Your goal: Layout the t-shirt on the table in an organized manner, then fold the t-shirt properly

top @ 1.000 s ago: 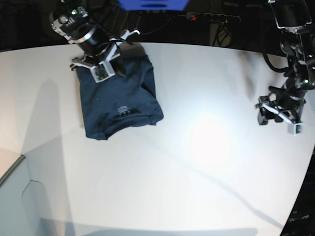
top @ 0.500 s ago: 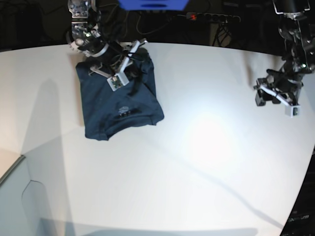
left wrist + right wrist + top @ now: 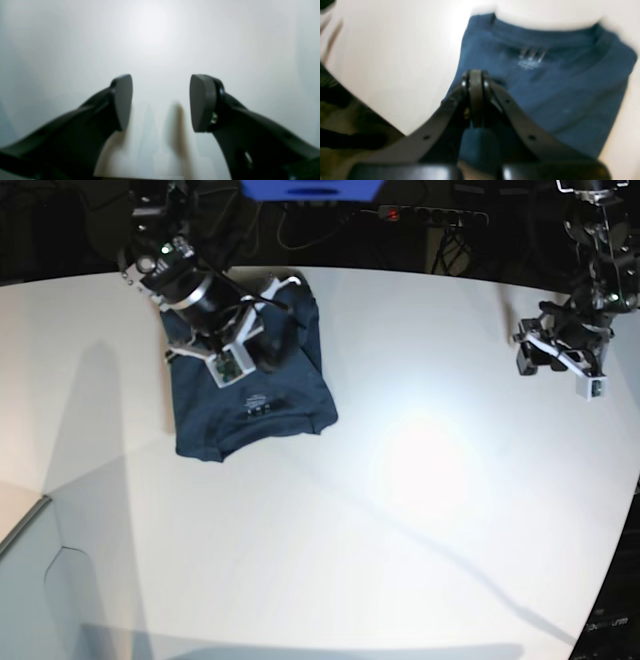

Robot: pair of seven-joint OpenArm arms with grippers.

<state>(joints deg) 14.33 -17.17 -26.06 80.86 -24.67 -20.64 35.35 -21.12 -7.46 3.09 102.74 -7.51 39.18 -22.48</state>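
The dark navy t-shirt (image 3: pixel 250 400) lies folded into a compact rectangle on the white table (image 3: pixel 400 510), at the far left. Its neck with the pale label (image 3: pixel 531 58) points toward the table's middle. My right gripper (image 3: pixel 272 350) hovers over the shirt's far half. Its jaws are shut (image 3: pixel 475 75), pad against pad, with no cloth visible between them. My left gripper (image 3: pixel 530 362) hangs above bare table near the far right edge. It is open (image 3: pixel 161 102), with only white tabletop showing between its fingers.
Dark floor, cables and a power strip (image 3: pixel 430 216) lie beyond the table's curved far edge. A blue object (image 3: pixel 310 188) sits at the top centre. A grey panel edge (image 3: pixel 25 525) shows at the lower left.
My right arm has swung from the shirt's far-left corner toward its middle, staying shut. The left gripper has drawn back toward the far edge, still open. The shirt has barely shifted.
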